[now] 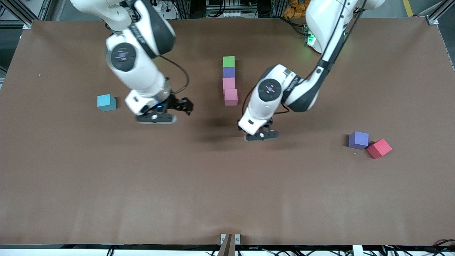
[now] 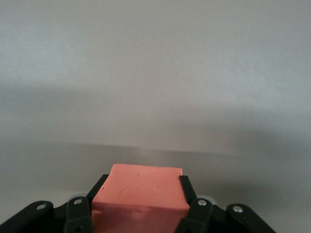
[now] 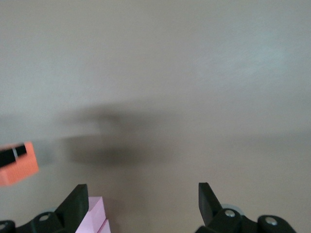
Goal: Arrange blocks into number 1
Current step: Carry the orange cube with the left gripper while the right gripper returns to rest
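Four blocks lie in a straight column at mid-table: green (image 1: 228,61), purple (image 1: 229,72), pink (image 1: 229,83) and a second pink (image 1: 230,97) nearest the front camera. My left gripper (image 1: 262,135) hovers over bare table just off that pink end, toward the left arm's end. It is shut on the orange block (image 2: 138,191), which fills the space between its fingers (image 2: 187,187). My right gripper (image 1: 181,106) hangs open and empty over the table beside the column, on the right arm's side. Its wrist view shows the pink blocks (image 3: 95,213) and the held orange block (image 3: 18,165).
A light blue cube (image 1: 106,102) sits toward the right arm's end. A loose purple cube (image 1: 358,139) and a crimson red cube (image 1: 379,148) touch each other toward the left arm's end. Brown table (image 1: 227,195) stretches toward the front camera.
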Action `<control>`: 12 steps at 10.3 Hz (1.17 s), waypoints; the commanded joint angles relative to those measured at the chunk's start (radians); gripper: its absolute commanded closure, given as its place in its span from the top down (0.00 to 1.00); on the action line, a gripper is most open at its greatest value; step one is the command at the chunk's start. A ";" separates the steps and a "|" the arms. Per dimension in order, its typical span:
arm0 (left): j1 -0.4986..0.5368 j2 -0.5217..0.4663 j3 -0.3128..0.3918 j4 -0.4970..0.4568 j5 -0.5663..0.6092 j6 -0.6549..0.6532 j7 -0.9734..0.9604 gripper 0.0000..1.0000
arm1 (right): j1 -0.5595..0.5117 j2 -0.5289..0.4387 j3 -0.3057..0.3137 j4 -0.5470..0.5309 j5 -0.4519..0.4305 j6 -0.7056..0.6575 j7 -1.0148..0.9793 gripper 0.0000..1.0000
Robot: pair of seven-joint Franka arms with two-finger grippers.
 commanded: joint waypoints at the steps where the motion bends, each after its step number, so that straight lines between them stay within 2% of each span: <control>1: -0.046 0.007 0.008 0.005 -0.022 -0.012 -0.023 0.00 | -0.128 -0.053 0.020 0.007 -0.010 -0.029 -0.066 1.00; 3: -0.089 0.042 0.008 0.005 -0.019 -0.010 -0.080 0.00 | -0.205 -0.085 0.015 0.045 -0.016 -0.077 -0.171 1.00; 6: -0.121 0.072 0.008 0.005 -0.021 0.005 -0.088 0.00 | -0.252 -0.098 0.015 0.144 -0.171 -0.180 -0.194 1.00; 9: -0.139 0.078 0.008 0.005 -0.021 0.020 -0.089 0.00 | -0.384 -0.130 0.021 0.203 -0.159 -0.297 -0.420 1.00; 12: -0.165 0.095 0.012 0.007 -0.021 0.055 -0.098 0.00 | -0.458 -0.147 0.023 0.211 -0.154 -0.309 -0.498 1.00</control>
